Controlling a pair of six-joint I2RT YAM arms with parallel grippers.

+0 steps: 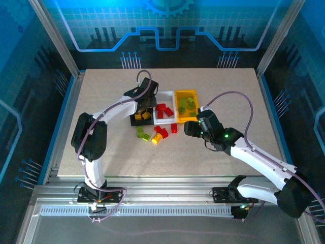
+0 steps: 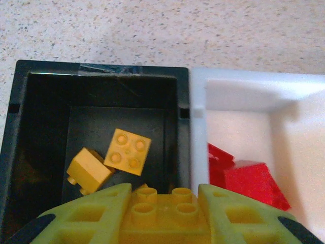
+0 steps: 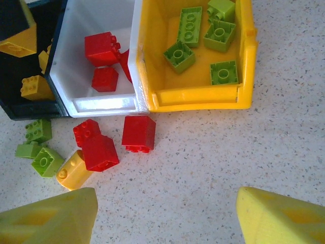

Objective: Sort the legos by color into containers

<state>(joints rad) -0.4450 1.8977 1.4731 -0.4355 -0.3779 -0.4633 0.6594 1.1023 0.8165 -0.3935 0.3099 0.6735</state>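
We are clamping our left fingers on a yellow brick just above the black bin, where three yellow bricks are already lying; the white bin beside it is holding red bricks. We are judging this the drop step: next, the fingers should part so the brick falls inside the black walls. Our right fingers are standing apart, empty, over the worktop, near the loose legos in front of the yellow bin. We are finding no brand or writing to read.
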